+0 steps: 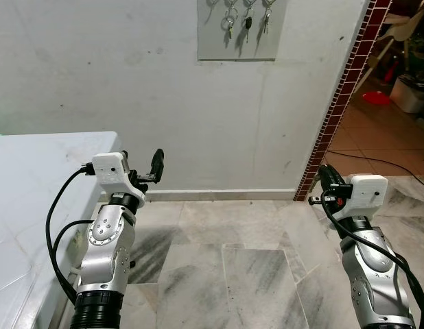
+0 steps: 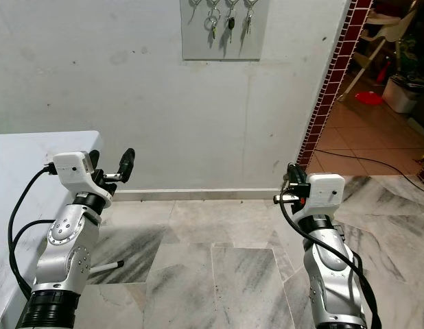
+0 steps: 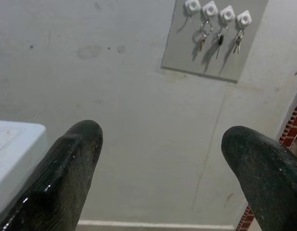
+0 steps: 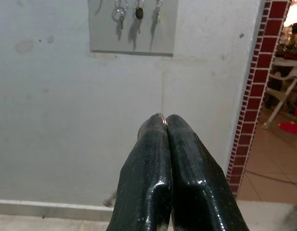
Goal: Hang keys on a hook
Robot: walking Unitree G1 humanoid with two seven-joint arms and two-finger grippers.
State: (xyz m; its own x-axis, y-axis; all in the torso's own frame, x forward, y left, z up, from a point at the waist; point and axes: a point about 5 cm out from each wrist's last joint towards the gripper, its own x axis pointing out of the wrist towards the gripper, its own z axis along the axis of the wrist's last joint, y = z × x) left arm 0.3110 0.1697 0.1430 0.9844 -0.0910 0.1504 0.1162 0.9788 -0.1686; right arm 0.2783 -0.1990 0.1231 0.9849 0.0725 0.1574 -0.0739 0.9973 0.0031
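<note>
While high above right pincer (image 4: 166,120), keys (image 4: 120,10).

Both arms raised in front, forearms angled up, wrists level, fingers pointing forward. Left gripper (image 3: 160,168): jaws wide apart, nothing between the two black fingers (image 3: 67,178). Right gripper (image 4: 166,120): fingers pressed together along their length, a small sliver of something metallic just showing at the tips; it's the key ring. Black cables loop along both silver forearms.
</note>
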